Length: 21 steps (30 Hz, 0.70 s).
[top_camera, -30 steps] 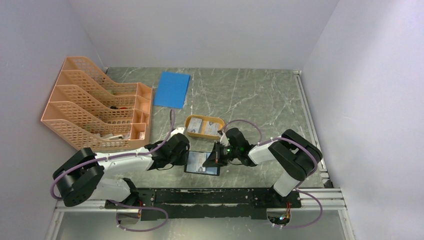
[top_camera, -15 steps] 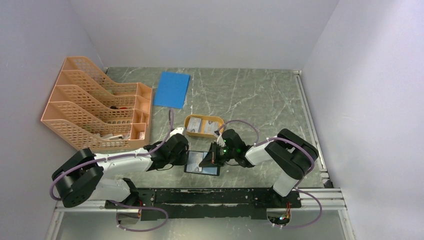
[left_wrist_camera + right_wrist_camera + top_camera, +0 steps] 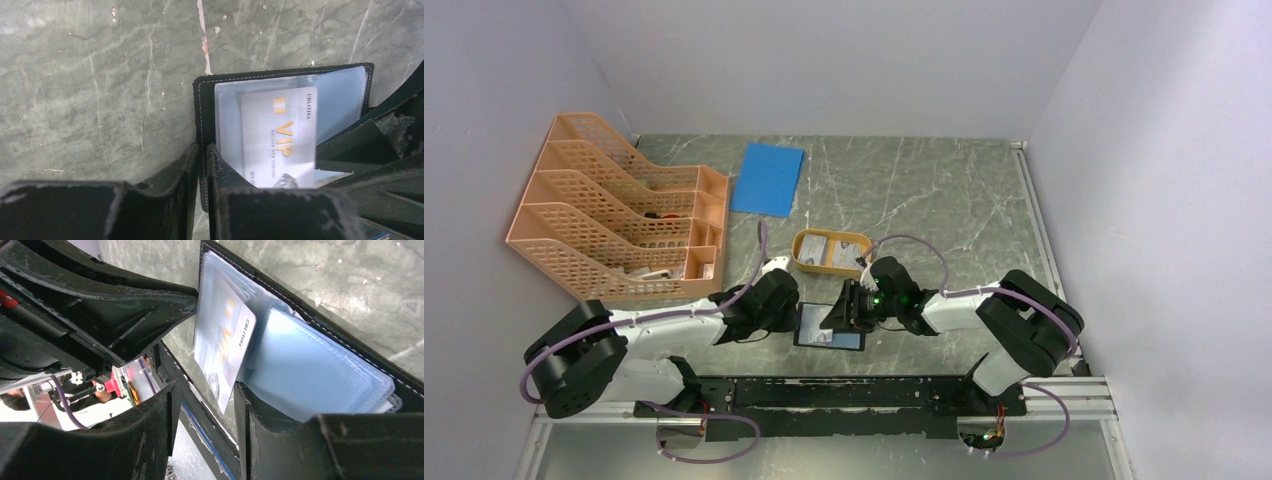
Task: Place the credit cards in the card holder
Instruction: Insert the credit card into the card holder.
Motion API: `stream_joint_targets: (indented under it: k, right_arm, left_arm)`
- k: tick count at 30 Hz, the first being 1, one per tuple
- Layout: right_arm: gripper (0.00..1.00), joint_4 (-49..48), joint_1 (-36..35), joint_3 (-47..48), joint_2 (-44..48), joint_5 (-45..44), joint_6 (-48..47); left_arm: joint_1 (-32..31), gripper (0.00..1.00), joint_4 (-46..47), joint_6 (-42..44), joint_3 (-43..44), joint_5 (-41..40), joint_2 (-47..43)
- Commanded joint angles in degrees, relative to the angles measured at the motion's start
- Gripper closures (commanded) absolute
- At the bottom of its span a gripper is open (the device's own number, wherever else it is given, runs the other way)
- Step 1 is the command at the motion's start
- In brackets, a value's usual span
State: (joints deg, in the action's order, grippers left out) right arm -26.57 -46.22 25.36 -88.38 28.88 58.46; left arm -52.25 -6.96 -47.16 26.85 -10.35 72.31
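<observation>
The holder (image 3: 345, 90) lies open on the table (image 3: 924, 190), just in front of the arm bases, with its clear pockets facing up. The left gripper (image 3: 203, 147) is clamped on the holder's black cover at its left edge, its fingers (image 3: 190, 160) nearly together with the cover between them. A pale card (image 3: 280, 135) with gold "VIP" lettering rests on the left-hand pockets. In the right wrist view it sits tilted, one end toward the holder's edge and the other raised. I cannot tell whether its far end is inside a pocket. The right gripper (image 3: 206, 386) hangs over the holder with its jaws apart. The card's raised corner sits in the gap and neither finger presses on it. Behind the holder, near but not touching it, an orange dish (image 3: 796, 252) holds more cards (image 3: 829, 250). A blue sheet (image 3: 767, 178) and an orange rack (image 3: 614, 215) stand farther back on the left.
</observation>
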Motion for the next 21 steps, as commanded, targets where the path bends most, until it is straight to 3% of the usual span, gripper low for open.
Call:
stream_joint_targets:
  k: [1,21]
  right_arm:
    - [0.53,1.6,-0.2,0.4,-0.3,-0.7,-1.2]
    - [0.55,3.7,-3.7,6.9,-5.6,-1.9,-2.2]
  left_arm:
    - [0.0,0.83,-0.4,-0.6,-1.7,1.9,-0.4]
    - [0.0,0.84,0.4,-1.2,-2.5,3.4,-1.6]
